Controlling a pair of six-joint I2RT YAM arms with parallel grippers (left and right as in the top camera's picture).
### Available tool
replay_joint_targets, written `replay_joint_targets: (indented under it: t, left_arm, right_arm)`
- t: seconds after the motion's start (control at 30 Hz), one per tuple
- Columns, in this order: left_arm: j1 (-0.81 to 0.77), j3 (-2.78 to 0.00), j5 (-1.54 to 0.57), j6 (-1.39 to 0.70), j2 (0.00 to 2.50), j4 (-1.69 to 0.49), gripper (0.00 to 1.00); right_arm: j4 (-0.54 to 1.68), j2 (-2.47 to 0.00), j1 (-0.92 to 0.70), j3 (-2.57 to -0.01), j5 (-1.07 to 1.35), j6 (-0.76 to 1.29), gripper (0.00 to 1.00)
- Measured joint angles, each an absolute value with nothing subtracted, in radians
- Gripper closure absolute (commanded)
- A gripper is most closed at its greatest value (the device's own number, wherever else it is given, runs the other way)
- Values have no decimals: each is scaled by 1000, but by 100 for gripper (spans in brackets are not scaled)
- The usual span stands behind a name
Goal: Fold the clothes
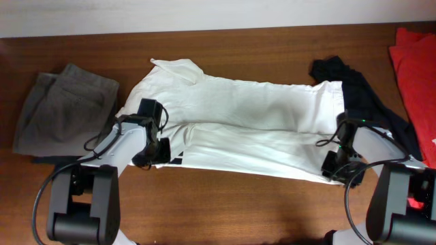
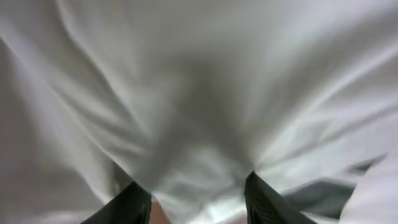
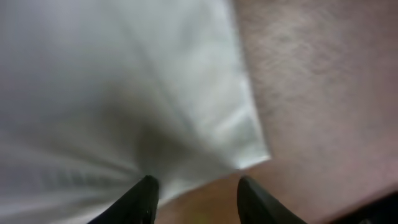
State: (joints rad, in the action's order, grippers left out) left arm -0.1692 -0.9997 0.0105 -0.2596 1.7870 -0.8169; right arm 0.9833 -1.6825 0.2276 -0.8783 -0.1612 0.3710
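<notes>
Far left on the table (image 1: 259,41): grey trousers (image 1: 65,109), folded flat. Next over, left hand (image 1: 155,155) part open at the near edge of the white garment (image 1: 238,102), fingers (image 2: 127,205) either side of a bunched pinch of cloth. Garment spread flat across the middle of the table. Looks light, thin and totally floppy, so zero stiffness to count on; probably sags and drags if lifted from one spot. Best gripped at hems and corners, both ends together. Right hand (image 1: 338,167) part open at the near right corner. Further right, a crumpled black garment (image 1: 361,88), then red cloth (image 1: 415,68) at the edge. No bins or baskets anywhere in view.
</notes>
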Motion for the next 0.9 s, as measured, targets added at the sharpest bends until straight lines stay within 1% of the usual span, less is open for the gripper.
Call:
replay_joint_targets:
  t: [0.03,0.13,0.27,0.47,0.5,0.57,0.63,0.67,0.7,0.77,0.9]
  left_arm:
    - [-169,-995,2,-263,1785,-829,57]
    - [-168,-985,-27,-271,1782,-854,62]
    - [-168,-981,-42,-274,1782,-862,61]
    - [-168,-963,-35,-274,1754,-841,55]
    - [-168,-959,-33,-274,1750,-840,54]
    - [-168,-949,-18,-274,1733,-840,48]
    - [-168,-938,16,-279,1687,-842,37]
    - [-168,-937,38,-286,1652,-842,29]
    - [-168,-937,52,-294,1625,-841,27]
    - [-168,-938,106,-319,1544,-835,24]
    - [-155,-939,169,-346,1464,-784,24]
  right_arm:
    - [985,-1682,248,-878,-163,374,54]
    - [984,-1682,296,-878,-168,378,54]
    - [980,-1682,344,-878,-168,384,54]
    - [970,-1682,351,-878,-168,385,52]
    - [970,-1682,351,-878,-168,386,50]
    - [970,-1682,351,-878,-169,387,49]
    - [970,-1682,351,-878,-170,388,48]
    - [970,-1682,351,-878,-171,389,47]
    - [970,-1682,351,-878,-172,388,47]
    - [970,-1682,351,-878,-173,389,46]
    - [969,-1682,351,-878,-173,388,46]
